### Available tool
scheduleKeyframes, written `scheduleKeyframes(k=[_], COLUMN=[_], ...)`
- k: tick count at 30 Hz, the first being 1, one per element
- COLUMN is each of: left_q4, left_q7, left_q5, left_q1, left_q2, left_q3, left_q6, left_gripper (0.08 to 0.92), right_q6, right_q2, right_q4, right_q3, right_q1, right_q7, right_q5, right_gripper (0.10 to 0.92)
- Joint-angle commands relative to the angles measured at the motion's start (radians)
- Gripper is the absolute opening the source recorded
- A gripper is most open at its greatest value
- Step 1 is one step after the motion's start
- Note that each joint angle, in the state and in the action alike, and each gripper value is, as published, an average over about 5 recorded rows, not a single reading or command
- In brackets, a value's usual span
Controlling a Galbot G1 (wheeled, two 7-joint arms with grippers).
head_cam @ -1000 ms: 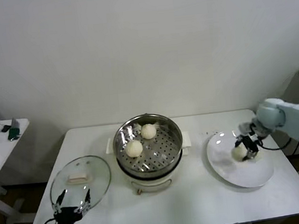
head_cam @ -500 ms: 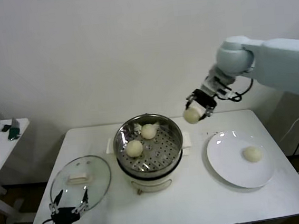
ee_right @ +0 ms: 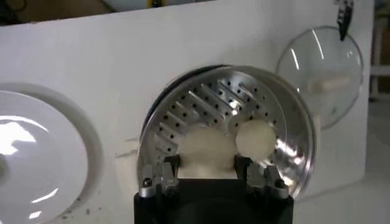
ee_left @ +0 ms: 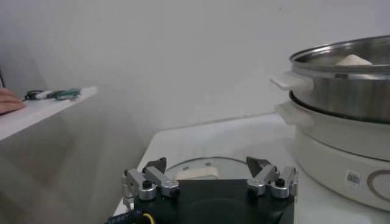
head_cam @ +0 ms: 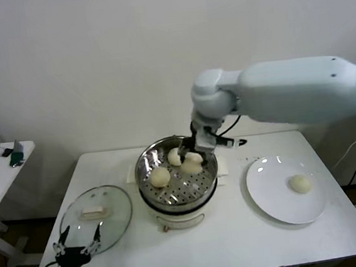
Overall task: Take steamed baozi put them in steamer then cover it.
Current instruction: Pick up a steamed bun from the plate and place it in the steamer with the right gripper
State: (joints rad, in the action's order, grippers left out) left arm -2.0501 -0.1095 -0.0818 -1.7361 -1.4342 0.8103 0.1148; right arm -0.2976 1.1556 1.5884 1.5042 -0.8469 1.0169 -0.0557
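Note:
The steamer (head_cam: pixel 179 193) stands mid-table, its perforated tray (ee_right: pixel 225 97) showing. My right gripper (head_cam: pixel 191 156) hangs low over the tray, shut on a baozi (head_cam: pixel 192 165) (ee_right: pixel 204 146) pinched between both fingers. Two more baozi (head_cam: pixel 160 176) (head_cam: pixel 174 156) lie on the tray; the right wrist view shows one (ee_right: pixel 256 137) beside the held one. Another baozi (head_cam: pixel 301 183) rests on the white plate (head_cam: pixel 280 209). The glass cover (head_cam: pixel 96 216) (ee_left: pixel 201 165) lies flat, left of the steamer. My left gripper (head_cam: pixel 75 247) (ee_left: pixel 207 173) waits open at the cover's near edge.
A small side table (head_cam: pixel 4 164) with cables and a person's hand stands off to the left. The white wall runs close behind the table. The table's front edge lies just behind my left gripper.
My right gripper lifted a baozi off the plate, swung left with it and came down over the steamer tray. One baozi stays on the plate. The left arm barely moved.

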Motion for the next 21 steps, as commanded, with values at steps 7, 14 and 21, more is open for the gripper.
scheduleKeyframes(k=[7, 14, 21], left_q4=[0.008, 0.014, 0.012], left_q7=[0.001, 0.002, 0.002], left_q5=[-0.004, -0.004, -0.004], left_q1=[-0.003, -0.001, -0.002], left_q2=[0.0, 0.002, 0.002], left_q3=[0.008, 0.004, 0.003], left_q6=[-0.008, -0.014, -0.016], left_gripper=[0.823, 0.823, 0.823], right_q6=[-0.027, -0.023, -0.029], right_q2=[0.142, 0.135, 0.1], right_q4=[-0.095, -0.118, -0.121], right_q3=[-0.007, -0.005, -0.015], right_q1=[0.225, 0.252, 0.217], right_q7=[-0.022, -0.038, -0.047], right_q5=[0.147, 0.15, 0.118], right_gripper=[0.611, 0.618, 0.777])
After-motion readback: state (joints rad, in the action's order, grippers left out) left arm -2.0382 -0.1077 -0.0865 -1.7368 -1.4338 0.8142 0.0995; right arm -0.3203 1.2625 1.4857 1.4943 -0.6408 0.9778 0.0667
